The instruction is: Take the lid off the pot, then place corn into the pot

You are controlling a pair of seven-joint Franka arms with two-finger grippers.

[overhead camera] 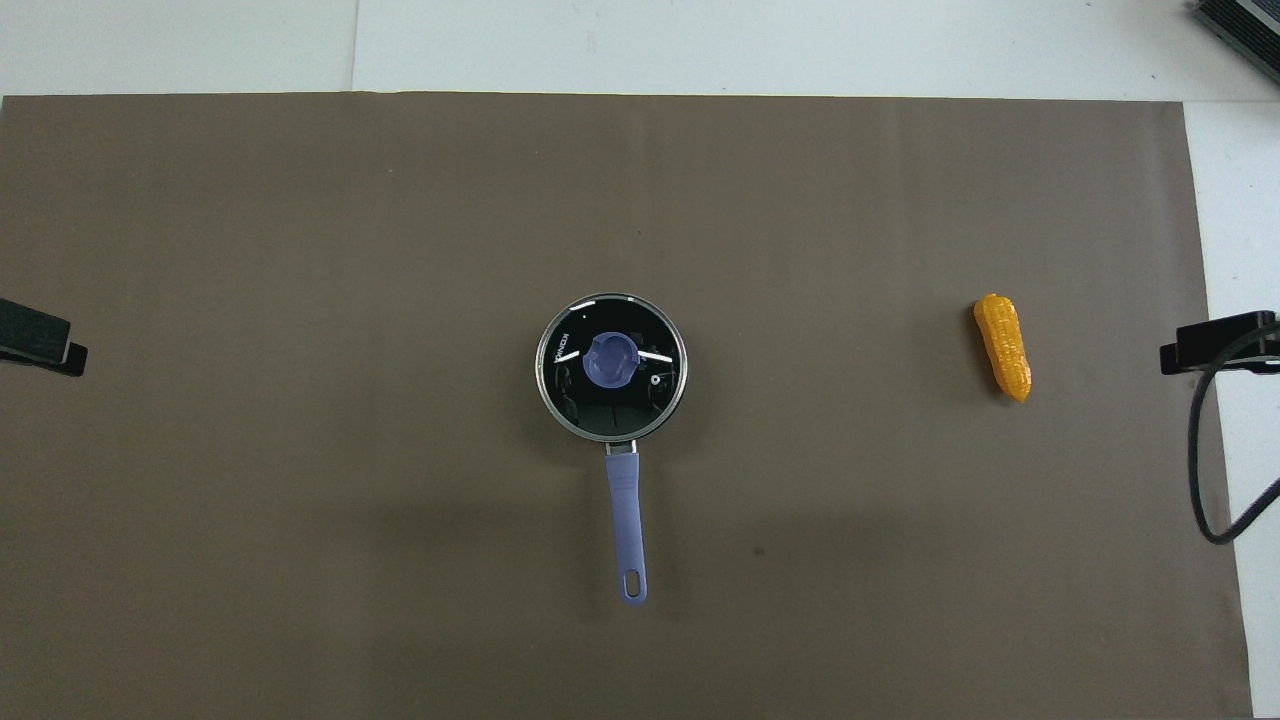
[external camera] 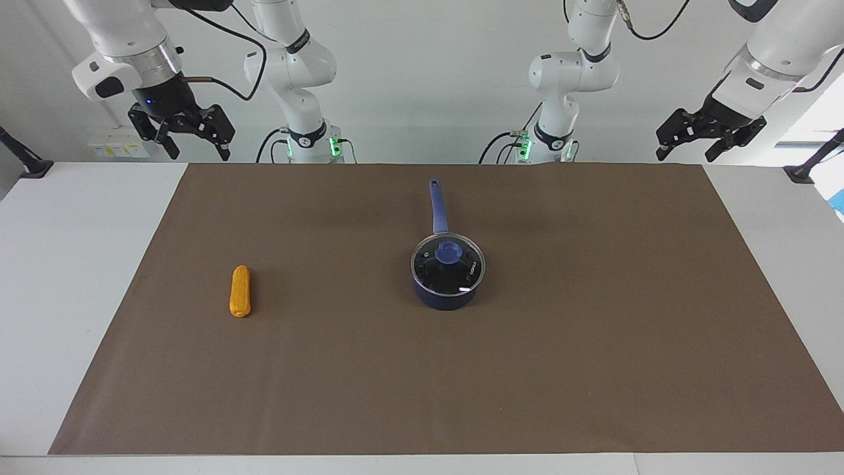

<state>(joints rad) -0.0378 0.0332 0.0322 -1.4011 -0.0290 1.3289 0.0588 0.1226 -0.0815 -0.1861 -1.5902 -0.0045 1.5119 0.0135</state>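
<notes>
Pot [external camera: 447, 285] mid-mat [external camera: 593, 343] on the counter [external camera: 79, 277], lid [external camera: 448, 265] seated on top, handle pointing toward the robots. Corn [external camera: 240, 291] lying flat, well apart from the pot, toward the right arm's end. Left gripper [external camera: 689, 146] and right gripper [external camera: 192, 141] both raised, jaws wide, empty, far from the pot.

Facing view: high, across the table, looking toward the robots.
Overhead view: steeply down from the robots' end.
Shared: brown mat [external camera: 593, 343], pot [external camera: 448, 274].
</notes>
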